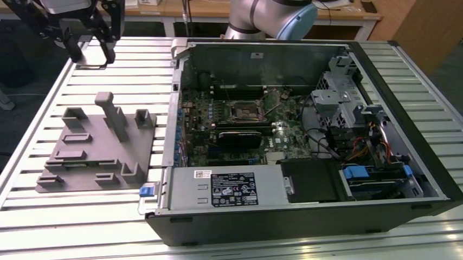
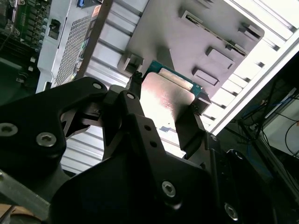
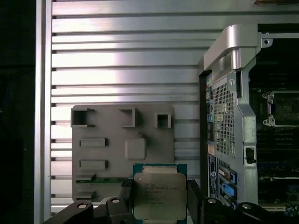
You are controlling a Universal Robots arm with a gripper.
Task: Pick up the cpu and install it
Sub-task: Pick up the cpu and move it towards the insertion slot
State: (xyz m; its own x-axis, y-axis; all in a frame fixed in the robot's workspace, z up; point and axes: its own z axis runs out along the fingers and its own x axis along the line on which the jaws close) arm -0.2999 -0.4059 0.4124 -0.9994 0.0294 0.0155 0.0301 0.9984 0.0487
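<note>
As my claw point(image 3: 160, 192) pinches the cpu point(image 3: 159, 198) by two opposite edges, clear of the worktop point(image 1: 87, 216): socket point(image 1: 244, 111) lies well apart from claw, inside the open case point(image 1: 289, 230).

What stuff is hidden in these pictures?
- Underside of the cpu: turned away in both wrist views.
- Top of the tool: cut off by the edge in the exterior view.
- Inside of the socket: too small in the exterior view.
- Part of the grey tray: behind the cpu, first wrist view.
</note>
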